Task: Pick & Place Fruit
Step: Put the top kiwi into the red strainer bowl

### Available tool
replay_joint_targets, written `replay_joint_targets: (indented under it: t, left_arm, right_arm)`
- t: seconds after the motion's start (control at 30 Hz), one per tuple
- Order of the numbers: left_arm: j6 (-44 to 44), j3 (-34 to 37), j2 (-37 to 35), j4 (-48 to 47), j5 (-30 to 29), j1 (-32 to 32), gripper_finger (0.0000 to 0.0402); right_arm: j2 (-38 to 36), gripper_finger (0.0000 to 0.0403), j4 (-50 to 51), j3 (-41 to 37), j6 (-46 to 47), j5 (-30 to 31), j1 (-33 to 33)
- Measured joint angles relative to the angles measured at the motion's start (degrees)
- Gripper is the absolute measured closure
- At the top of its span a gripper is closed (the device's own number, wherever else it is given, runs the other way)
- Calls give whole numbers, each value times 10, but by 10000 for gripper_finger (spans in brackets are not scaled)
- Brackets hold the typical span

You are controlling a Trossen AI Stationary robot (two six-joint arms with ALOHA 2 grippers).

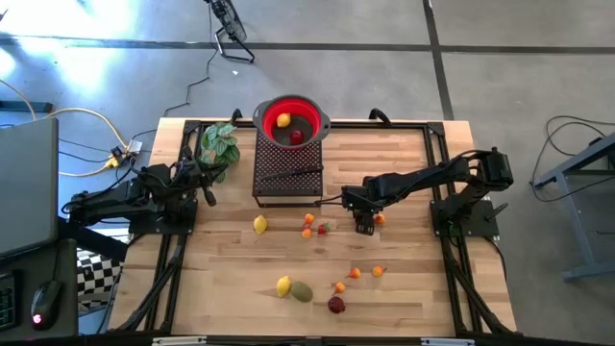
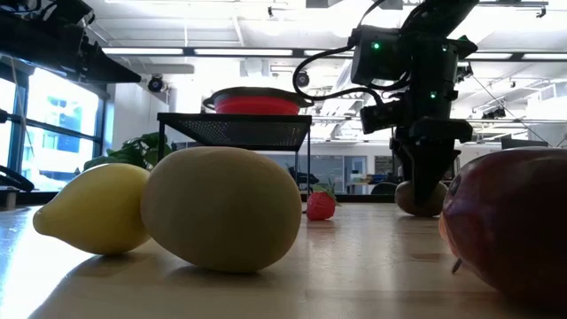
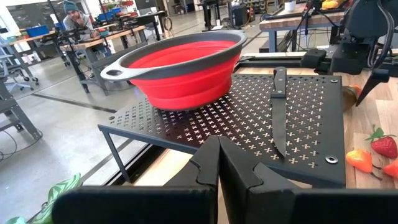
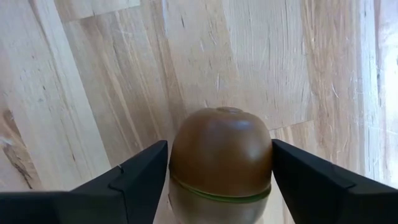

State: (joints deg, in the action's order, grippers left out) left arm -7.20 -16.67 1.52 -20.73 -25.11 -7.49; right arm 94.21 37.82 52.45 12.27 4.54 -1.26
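Nearest the low camera lie one olive-green fruit, long axis across the view, one lemon and one dark red fruit. The right wrist view shows the brown kiwi on the table between the right gripper's wide-spread fingers, neither clearly touching. From above, two lemons lie on the table and a third sits in the red colander; the left gripper, pinched shut and empty, waits by the rack.

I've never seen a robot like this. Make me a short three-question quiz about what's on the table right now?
1. True or false: the right gripper has its fingers on either side of the kiwi.
2. What lies on the black rack beside the red bowl? A) knife B) spoon C) lemon
3. Fill in: the left gripper is ____.

Key: 1 true; 2 A, the knife; 3 shut.
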Motion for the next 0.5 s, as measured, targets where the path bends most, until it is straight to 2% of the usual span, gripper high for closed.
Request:
replay_joint_targets:
  t: [0.3, 0.5]
  left_arm:
    - [0, 0, 0, 0, 0, 0, 402]
    - [0, 0, 0, 0, 0, 0, 402]
  right_arm:
    - [0, 94, 0, 0, 26, -1, -3]
    - [0, 89, 8, 0, 54, -2, -8]
